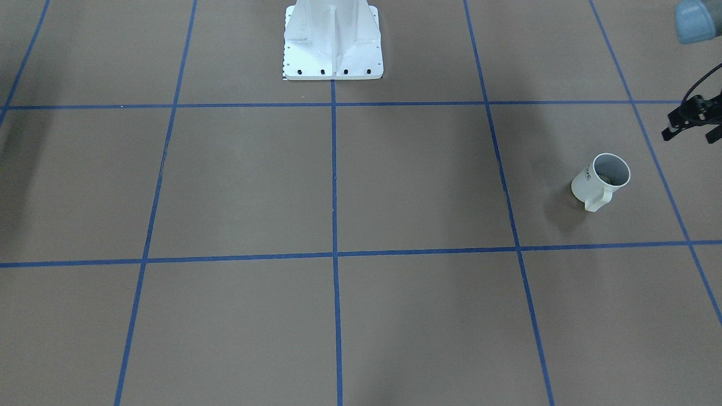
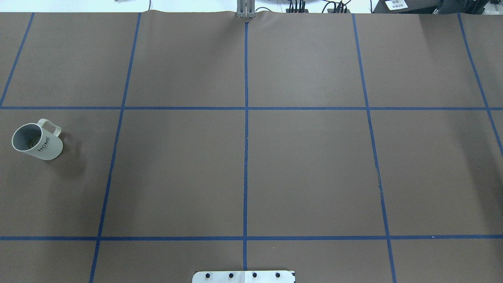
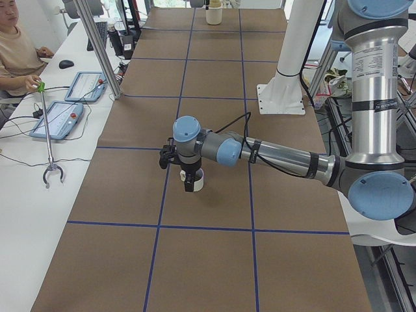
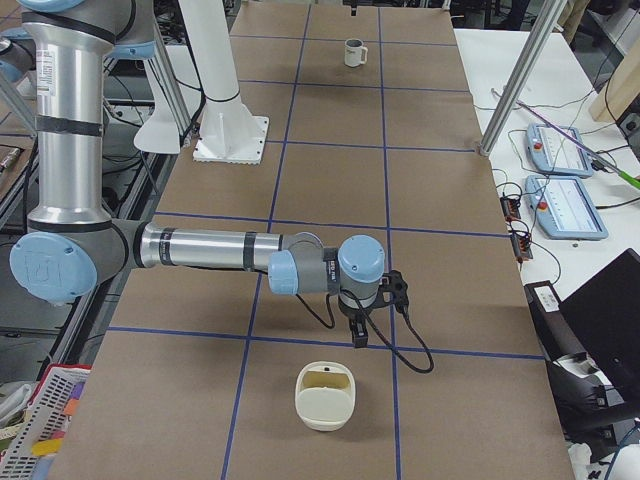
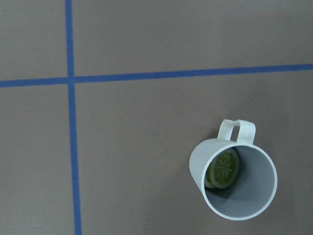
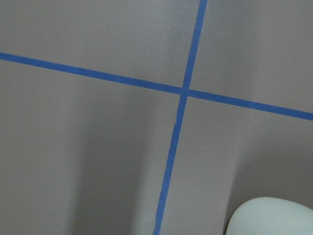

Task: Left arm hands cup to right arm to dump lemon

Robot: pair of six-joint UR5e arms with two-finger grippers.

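A brown table sheet [image 2: 314,169] is gridded with blue tape [image 2: 246,165]. Beside it, a white bench [image 3: 26,221] holds two control pendants [image 3: 57,120].

Left gripper [image 3: 188,187] pointing straight down, extended low; right gripper [image 4: 358,340] likewise; jaws spread wide on both.

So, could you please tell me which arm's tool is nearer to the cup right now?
Left. The left tool hovers just beside the cup; the right tool hangs at the table's opposite end, far from it.
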